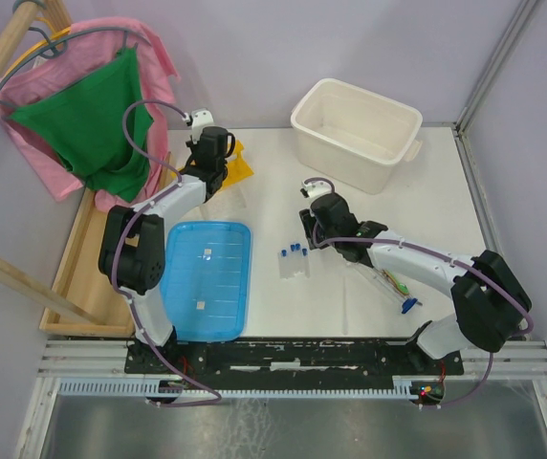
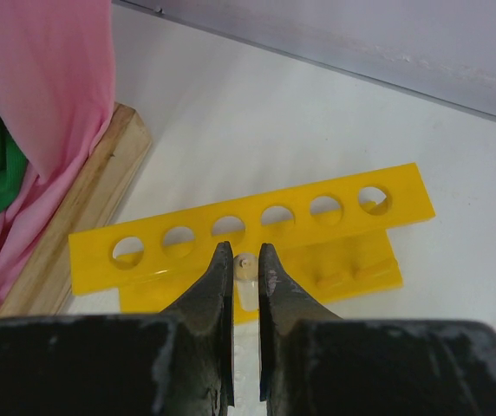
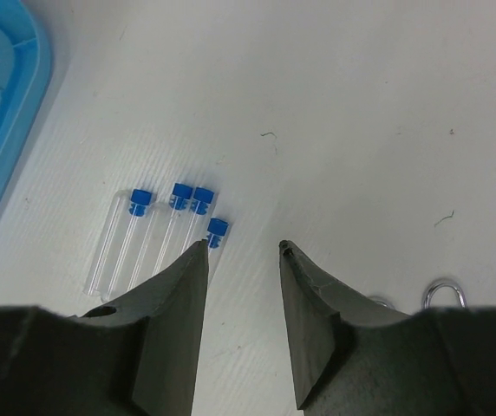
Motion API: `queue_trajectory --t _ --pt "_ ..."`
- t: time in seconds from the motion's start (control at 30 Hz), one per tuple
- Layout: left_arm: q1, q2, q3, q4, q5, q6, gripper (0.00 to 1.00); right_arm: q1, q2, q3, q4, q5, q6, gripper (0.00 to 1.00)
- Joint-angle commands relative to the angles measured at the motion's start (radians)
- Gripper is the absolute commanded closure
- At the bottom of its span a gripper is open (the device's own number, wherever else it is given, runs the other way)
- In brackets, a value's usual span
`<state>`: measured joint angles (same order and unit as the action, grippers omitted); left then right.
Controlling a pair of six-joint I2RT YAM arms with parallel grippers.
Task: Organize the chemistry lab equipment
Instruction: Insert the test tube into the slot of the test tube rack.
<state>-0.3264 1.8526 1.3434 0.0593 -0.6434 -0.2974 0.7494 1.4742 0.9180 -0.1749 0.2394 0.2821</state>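
Note:
My left gripper (image 2: 245,250) is shut on a small clear tube (image 2: 246,269); only its rounded end shows between the fingertips. That end sits just in front of the yellow tube rack (image 2: 257,227), which lies on the table at the back left (image 1: 240,163). Several clear blue-capped tubes (image 3: 157,227) lie side by side mid-table (image 1: 295,251). My right gripper (image 3: 244,247) hangs open just right of them, with nothing between its fingers. The wire loops of the test tube brushes peek out at the right. Thin rods (image 1: 395,282) lie under the right arm.
A large white tub (image 1: 360,129) stands at the back right. A flat blue ribbed lid (image 1: 207,277) lies at the front left. A wooden frame (image 2: 83,208) with pink cloth (image 2: 48,95) and green cloth (image 1: 92,124) borders the left side, close to the rack.

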Motion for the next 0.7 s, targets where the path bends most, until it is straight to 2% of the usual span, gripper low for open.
queue_trajectory --t 0.0,0.67 --pt "0.006 0.010 0.038 0.059 0.002 0.016 0.97 -0.009 0.003 0.027 0.045 -0.026 -0.014 0.53" --pt "0.013 0.026 0.040 0.043 0.000 0.013 0.97 -0.018 0.012 0.022 0.058 -0.048 -0.015 0.53"
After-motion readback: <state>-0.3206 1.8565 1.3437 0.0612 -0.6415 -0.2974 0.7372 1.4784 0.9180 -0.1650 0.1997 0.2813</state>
